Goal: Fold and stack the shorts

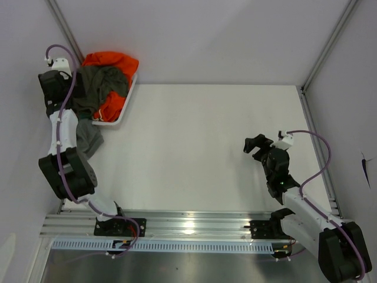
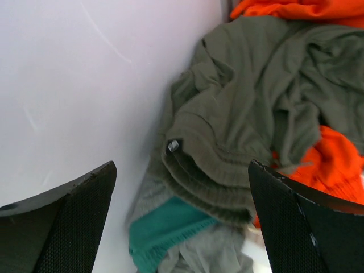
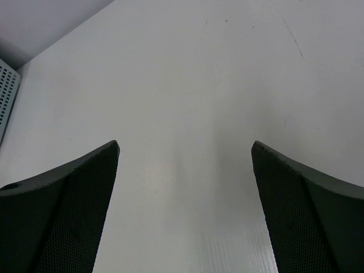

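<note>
While the left arm (image 1: 62,127) reaches into the far left corner of the table (image 1: 200,147), the left jaws hang spread wide over a heap of cloth and touch none of it. That heap sits in a white tray (image 1: 125,109) against the wall. The olive shorts (image 2: 250,114) lie crumpled on top, their ribbed waistband turned toward the wrist camera with a metal eyelet (image 2: 173,146) showing. An orange garment (image 1: 112,62) lies under and behind them, showing at the far end of the tray and again at its right side. A teal garment (image 2: 165,227) peeks out below the olive waistband. The grey shorts (image 1: 89,138) spill over the near end of the tray onto the table, partly hidden by the arm. Well apart, on the right side, the right arm (image 1: 283,177) holds the right jaws low over bare table, likewise spread wide.
</note>
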Controlling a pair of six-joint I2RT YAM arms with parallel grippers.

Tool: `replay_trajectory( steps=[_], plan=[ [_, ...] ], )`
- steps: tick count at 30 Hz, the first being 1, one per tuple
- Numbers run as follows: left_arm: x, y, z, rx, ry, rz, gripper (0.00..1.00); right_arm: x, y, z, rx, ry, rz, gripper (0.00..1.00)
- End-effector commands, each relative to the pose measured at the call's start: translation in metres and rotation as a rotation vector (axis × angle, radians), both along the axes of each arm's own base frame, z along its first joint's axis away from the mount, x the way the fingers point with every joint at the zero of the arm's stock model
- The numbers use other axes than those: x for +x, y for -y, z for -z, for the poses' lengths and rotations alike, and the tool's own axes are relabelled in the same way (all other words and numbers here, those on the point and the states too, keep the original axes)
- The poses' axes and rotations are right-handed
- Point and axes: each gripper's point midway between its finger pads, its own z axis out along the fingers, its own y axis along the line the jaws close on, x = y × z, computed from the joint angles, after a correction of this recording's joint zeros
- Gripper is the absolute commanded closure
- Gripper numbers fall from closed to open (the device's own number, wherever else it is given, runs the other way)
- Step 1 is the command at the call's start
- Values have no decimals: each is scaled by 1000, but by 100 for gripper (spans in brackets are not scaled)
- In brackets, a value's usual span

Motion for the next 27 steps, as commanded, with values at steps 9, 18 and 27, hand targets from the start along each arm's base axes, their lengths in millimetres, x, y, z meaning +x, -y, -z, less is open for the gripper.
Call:
replay_trajectory(
  steps=[9, 18, 27],
  plan=[
    [65, -46, 30, -57, -107, 0, 1, 8, 6, -12, -40, 48, 29, 1],
    [70, -16, 48, -123, -122, 98, 9, 10, 6, -6, -49, 34, 32, 1],
    [58, 1, 50, -105, -111, 82, 20, 10, 4, -5, -45, 31, 24, 1]
  ],
)
